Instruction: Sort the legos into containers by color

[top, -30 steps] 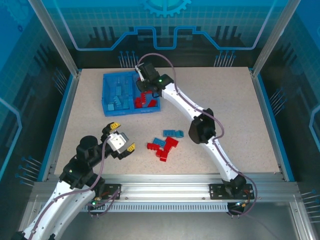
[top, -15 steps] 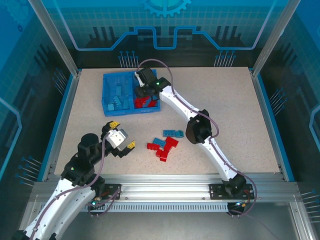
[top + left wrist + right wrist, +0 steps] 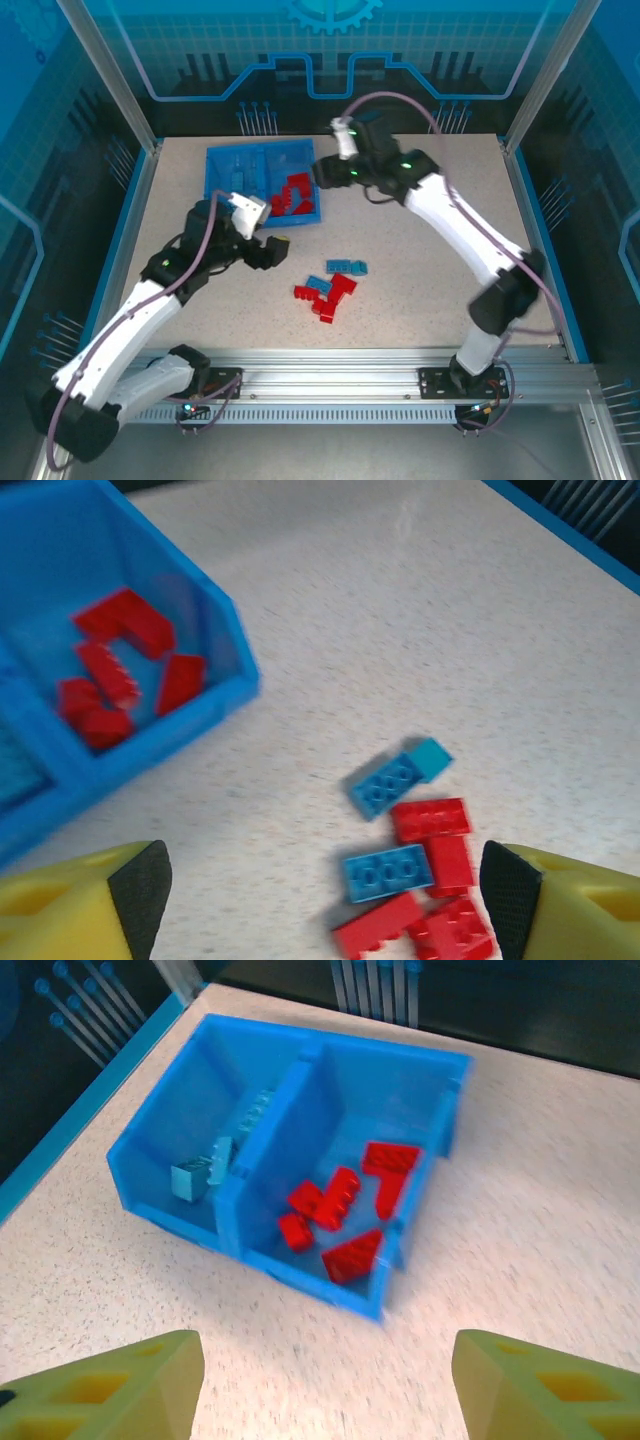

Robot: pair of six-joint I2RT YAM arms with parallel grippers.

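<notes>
left gripper (image 3: 325, 905) spread wide, holding nothing, loose red and blue legos (image 3: 415, 865) just ahead between its fingertips; right gripper (image 3: 325, 1395) wide too and empty, tray (image 3: 270, 1135) ahead, red bricks (image 3: 340, 1205) in its right compartment

The left gripper (image 3: 325, 885) hangs open below the tray's (image 3: 211, 190) near edge. The right gripper (image 3: 330, 1390), jaws apart, hovers at its right side.
</notes>
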